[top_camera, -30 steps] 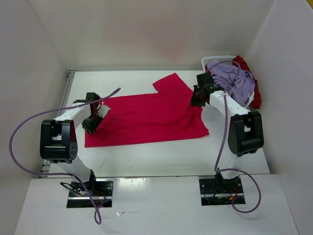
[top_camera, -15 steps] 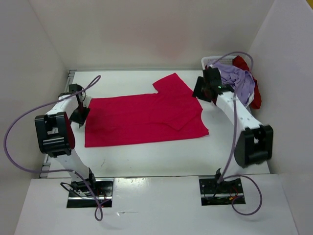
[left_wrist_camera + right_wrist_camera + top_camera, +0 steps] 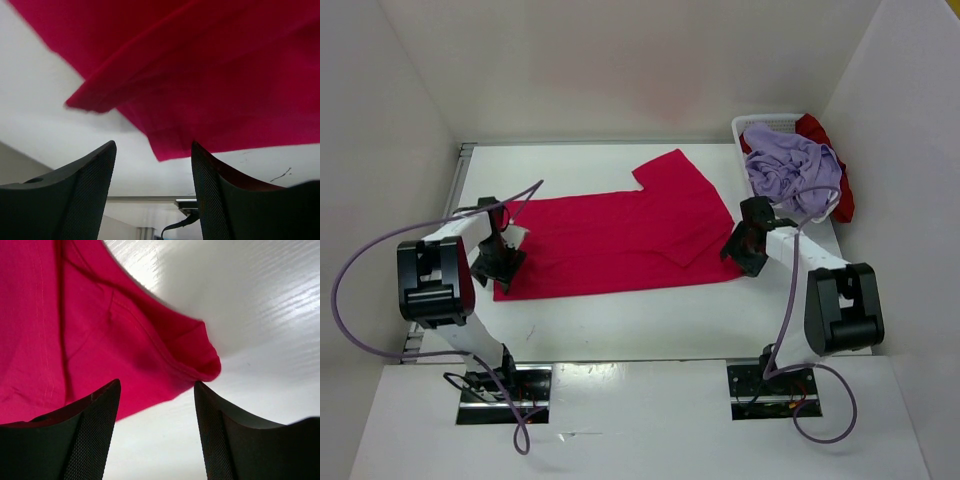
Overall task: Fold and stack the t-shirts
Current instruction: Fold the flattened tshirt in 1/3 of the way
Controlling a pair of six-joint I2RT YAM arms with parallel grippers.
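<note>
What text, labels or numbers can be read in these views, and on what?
None can be read. The magenta-pink t-shirt is plain in all three views, with no print or tag showing. The white basket and the lavender t-shirt heaped in it show no lettering either.

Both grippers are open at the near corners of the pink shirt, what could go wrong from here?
The cloth looks layered at both corners, so the left gripper or right gripper may pinch only one layer of the pink shirt, skewing the fold. The right arm's cable runs beside the lavender shirt and might snag it out of the basket.
</note>
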